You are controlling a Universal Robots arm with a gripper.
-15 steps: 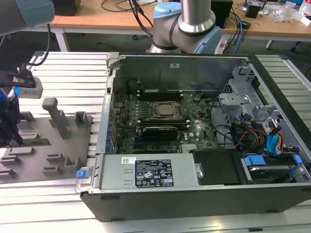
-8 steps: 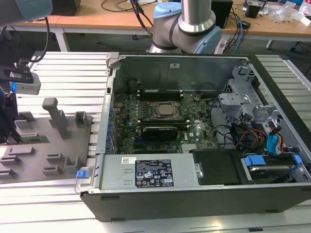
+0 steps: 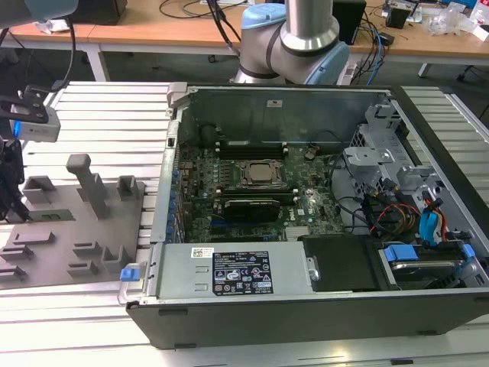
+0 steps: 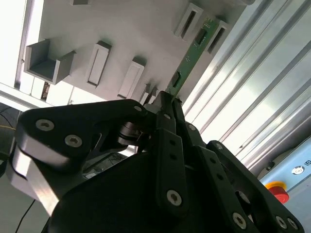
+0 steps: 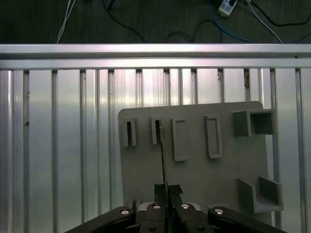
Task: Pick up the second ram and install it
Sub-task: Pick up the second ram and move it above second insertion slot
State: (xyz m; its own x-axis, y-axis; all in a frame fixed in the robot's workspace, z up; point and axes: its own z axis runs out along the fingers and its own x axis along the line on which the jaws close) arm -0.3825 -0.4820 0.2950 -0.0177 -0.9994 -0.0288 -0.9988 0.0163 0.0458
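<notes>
The gripper (image 5: 167, 189) has its two black fingers pressed together on one end of the second ram (image 5: 164, 160), pinching the thin board between the fingertips. In the first wrist view the ram shows edge-on as a fine dark line. Its long axis runs straight out from the fingertips across the grey fixture plate (image 5: 204, 179), and its far end points at a narrow slotted holder (image 5: 156, 131) in the row along the plate's edge. The second wrist view shows the gripper (image 4: 167, 97) from the side. There the ram (image 4: 192, 56) turns its flat green face to the camera, a long narrow strip leading from the fingers (image 4: 165, 121) to a spot between two upright slot blocks. Whether that far end sits in a slot or hangs just clear of it is hard to judge from either wrist view. The plate (image 3: 61, 229) lies on the ribbed aluminium table (image 3: 99, 115) at the exterior view's left. Just beside it stands the open computer case (image 3: 321, 306) with its motherboard (image 3: 252, 191) exposed.
</notes>
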